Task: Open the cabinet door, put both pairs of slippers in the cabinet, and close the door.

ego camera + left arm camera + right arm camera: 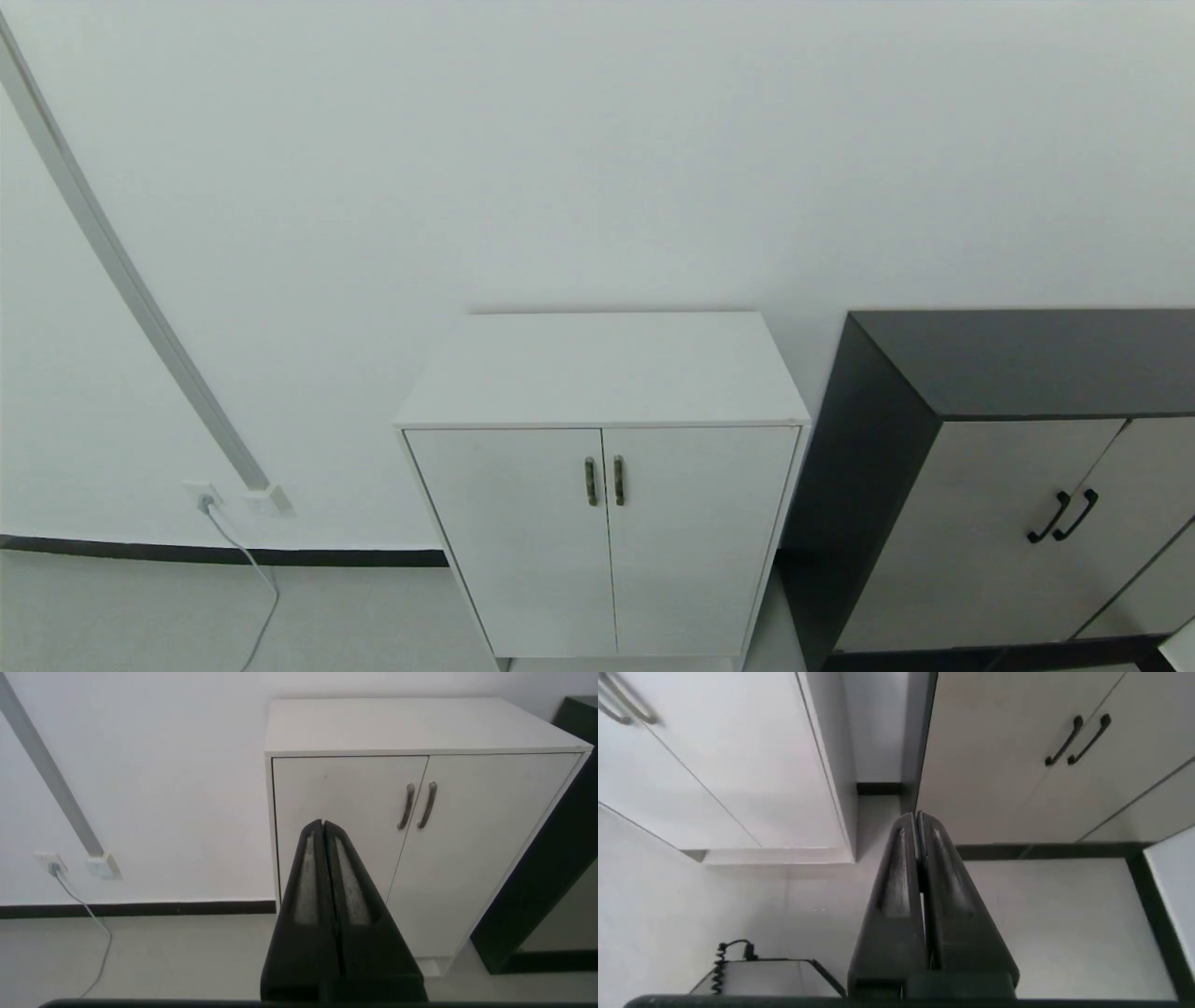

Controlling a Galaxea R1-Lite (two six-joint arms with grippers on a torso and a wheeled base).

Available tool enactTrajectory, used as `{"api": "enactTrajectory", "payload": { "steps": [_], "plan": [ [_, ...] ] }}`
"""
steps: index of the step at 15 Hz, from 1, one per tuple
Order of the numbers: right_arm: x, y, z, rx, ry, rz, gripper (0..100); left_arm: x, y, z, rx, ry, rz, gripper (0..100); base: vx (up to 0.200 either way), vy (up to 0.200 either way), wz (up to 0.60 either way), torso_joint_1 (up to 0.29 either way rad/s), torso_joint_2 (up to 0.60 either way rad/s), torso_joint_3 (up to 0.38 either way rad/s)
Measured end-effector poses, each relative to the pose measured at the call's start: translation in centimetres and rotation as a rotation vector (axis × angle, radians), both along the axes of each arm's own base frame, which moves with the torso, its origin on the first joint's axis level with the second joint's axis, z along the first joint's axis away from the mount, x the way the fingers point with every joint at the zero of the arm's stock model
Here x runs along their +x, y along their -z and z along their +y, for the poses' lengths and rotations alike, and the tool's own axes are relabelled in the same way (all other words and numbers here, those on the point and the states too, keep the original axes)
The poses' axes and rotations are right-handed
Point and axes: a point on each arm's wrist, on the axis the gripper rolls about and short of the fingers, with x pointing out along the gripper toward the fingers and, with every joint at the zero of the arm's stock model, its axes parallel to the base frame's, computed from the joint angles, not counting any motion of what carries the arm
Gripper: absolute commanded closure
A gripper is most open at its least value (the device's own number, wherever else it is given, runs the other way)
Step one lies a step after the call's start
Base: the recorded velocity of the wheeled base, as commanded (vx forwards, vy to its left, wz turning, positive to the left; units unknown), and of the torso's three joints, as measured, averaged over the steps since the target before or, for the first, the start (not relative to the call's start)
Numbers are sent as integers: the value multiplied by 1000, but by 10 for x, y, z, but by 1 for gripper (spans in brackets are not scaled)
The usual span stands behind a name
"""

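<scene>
Head view: white cabinet (597,373) against wall (597,140), both doors (523,541) shut, dark cabinet (868,485) just beside its right edge, left gripper (323,826) closed tight facing the doors, right wrist view: right gripper (919,817) closed tight above floor strip (878,826) between cabinets.

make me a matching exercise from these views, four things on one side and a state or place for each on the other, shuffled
1 white cabinet
2 dark cabinet
3 wall socket
4 left gripper

a shut, holding nothing
b grey cable plugged in
c closed, straight handles
d curved black handles, right of the other cabinet

Pairs: 1-c, 2-d, 3-b, 4-a
</scene>
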Motion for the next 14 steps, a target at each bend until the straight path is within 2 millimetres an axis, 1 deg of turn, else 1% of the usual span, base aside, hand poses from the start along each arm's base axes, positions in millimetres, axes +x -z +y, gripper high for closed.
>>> {"api": "enactTrajectory", "payload": {
  "steps": [3,5,9,14],
  "plan": [
    [-24,14,-4,21,-59,-1,100,0,0,0,0,0,0,100,0,0,0,0,0,0],
    [-33,16,-5,37,-78,-46,100,0,0,0,0,0,0,100,0,0,0,0,0,0],
    [-41,14,-7,36,-115,-139,100,0,0,0,-1,0,0,100,0,0,0,0,0,0],
    [-42,13,-8,7,-142,-156,100,0,0,0,0,0,0,100,0,0,0,0,0,0]
  ]
}}
